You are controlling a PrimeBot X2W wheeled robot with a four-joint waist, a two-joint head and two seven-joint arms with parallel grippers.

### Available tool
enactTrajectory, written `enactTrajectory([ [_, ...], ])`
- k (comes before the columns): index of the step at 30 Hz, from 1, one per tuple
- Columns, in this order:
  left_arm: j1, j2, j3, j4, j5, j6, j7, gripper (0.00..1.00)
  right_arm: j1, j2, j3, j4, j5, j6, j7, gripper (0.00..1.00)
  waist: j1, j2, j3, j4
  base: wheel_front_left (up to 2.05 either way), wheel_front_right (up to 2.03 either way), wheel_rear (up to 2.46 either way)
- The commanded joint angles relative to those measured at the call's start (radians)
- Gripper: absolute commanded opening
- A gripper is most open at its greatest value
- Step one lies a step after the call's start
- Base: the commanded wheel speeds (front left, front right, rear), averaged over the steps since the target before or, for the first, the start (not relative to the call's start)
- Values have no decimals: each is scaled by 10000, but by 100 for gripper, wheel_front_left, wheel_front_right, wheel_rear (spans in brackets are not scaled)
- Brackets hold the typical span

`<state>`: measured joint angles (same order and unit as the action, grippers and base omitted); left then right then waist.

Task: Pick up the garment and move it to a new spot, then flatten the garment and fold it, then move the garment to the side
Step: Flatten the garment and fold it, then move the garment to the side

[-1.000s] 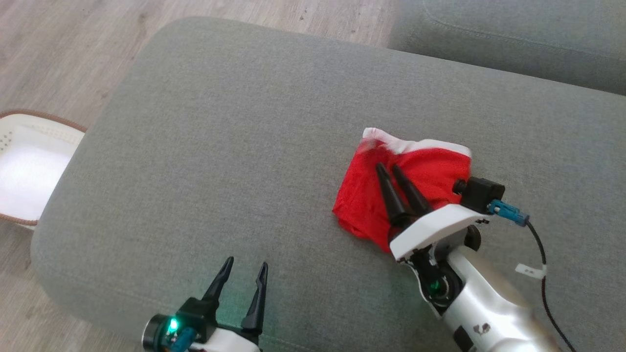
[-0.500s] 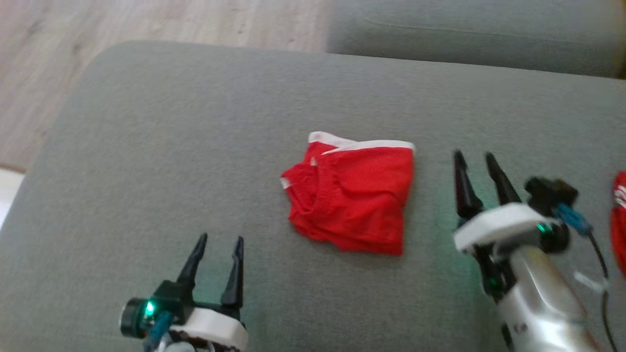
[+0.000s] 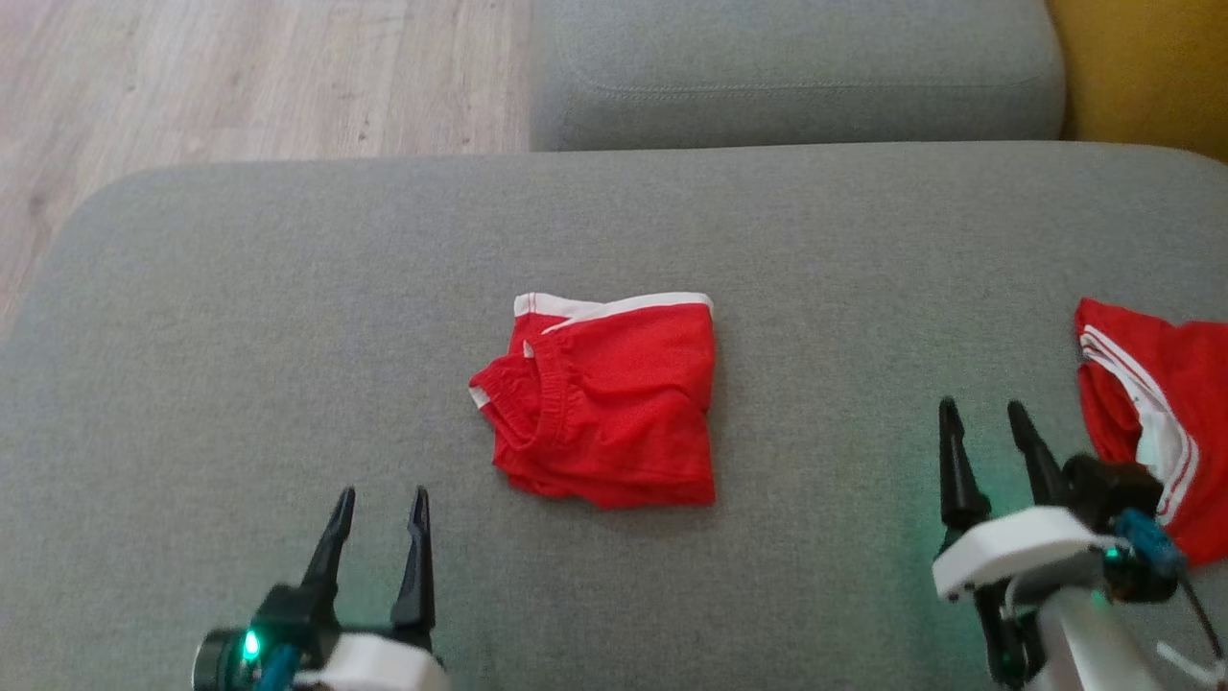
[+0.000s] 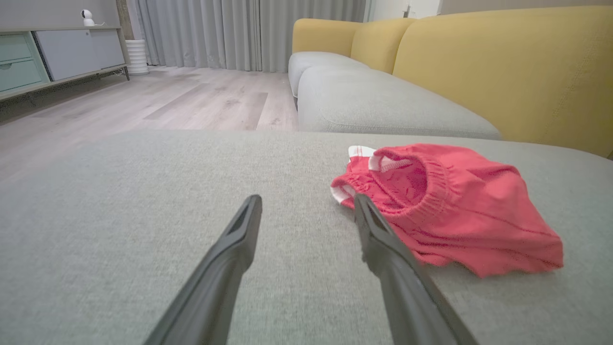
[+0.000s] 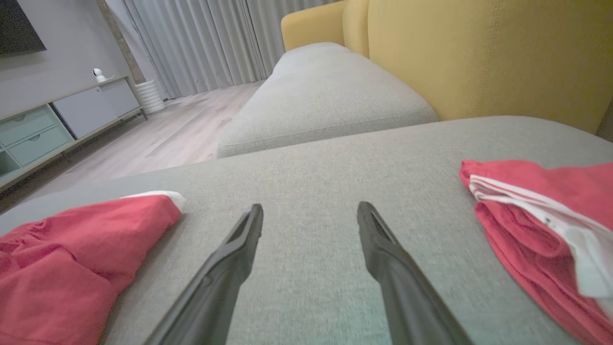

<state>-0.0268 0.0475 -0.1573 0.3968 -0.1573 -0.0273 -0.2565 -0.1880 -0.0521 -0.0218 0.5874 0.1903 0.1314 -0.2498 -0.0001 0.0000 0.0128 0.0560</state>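
On the grey cushion (image 3: 240,288), folded red shorts (image 3: 614,403) lie between the left gripper (image 3: 382,493) and right gripper (image 3: 981,406), both spread apart.

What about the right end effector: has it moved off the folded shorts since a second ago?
Yes. The right end effector has pulled away to the right of the folded shorts, now open over bare cushion, apart from them.

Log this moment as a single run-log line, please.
garment: shorts folded, lying on grey cushion | left gripper: open, empty, apart from shorts | right gripper: open, empty, between shorts and second red garment
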Motion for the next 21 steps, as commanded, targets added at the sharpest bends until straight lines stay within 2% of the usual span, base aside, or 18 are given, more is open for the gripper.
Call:
enactTrajectory([
  [1, -143, 28, 404, -307, 36, 14, -53, 100, -122, 16, 218, -318, -75, -7, -119, 100, 1, 0, -62, -51, 0, 0, 0],
  [14, 51, 28, 233, -361, -44, -18, -53, 100, 66, 17, 536, -510, -10, -7, -120, 100, 1, 0, -118, 9, 0, 0, 0],
  [17, -24, 28, 75, -404, -99, -37, -53, 100, -36, 18, 883, -205, -15, -7, -120, 100, 1, 0, 56, 159, 0, 0, 0],
  [21, -235, 28, -276, -431, -219, -88, -53, 100, -748, 18, 1837, 61, 198, -7, -120, 100, 1, 0, 622, 480, 0, 0, 0],
])
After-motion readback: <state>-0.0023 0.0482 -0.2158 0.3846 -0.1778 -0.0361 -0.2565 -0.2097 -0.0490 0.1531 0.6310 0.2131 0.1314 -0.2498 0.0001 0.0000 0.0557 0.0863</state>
